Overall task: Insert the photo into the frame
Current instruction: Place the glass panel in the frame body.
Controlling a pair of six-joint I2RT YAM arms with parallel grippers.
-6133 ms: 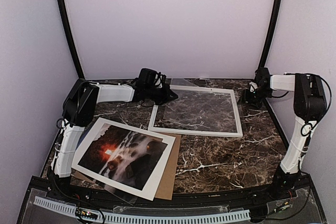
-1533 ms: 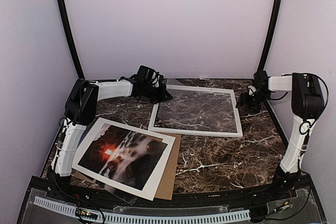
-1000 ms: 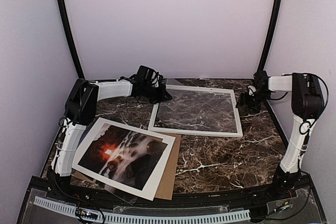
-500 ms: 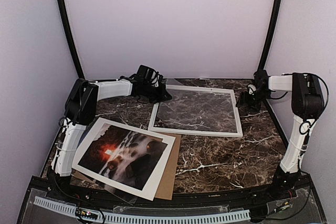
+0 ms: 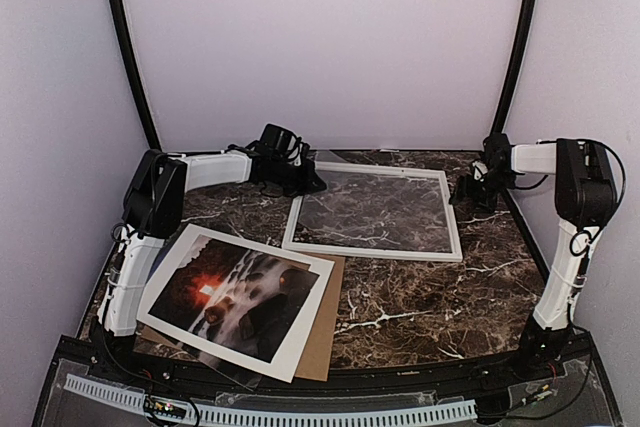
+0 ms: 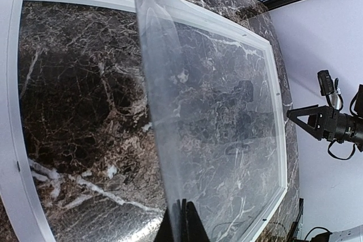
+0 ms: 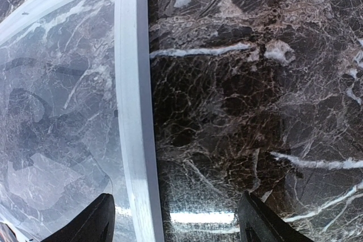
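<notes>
Near left, the photo (image 5: 240,292) lay face up on a white mat (image 5: 303,345), brown cardboard (image 5: 326,322) under both, outside the frame (image 5: 372,252). Behind it, the left gripper (image 6: 182,226) was clenched tight on the edge of a clear sheet (image 6: 187,83), which was tilted up over the frame. The frame lay flat on the marble table (image 5: 420,297), marble showing through its middle. Far right, the right gripper (image 7: 177,219) hung with jaws spread, the frame's right rail below the gap, grasping nothing.
</notes>
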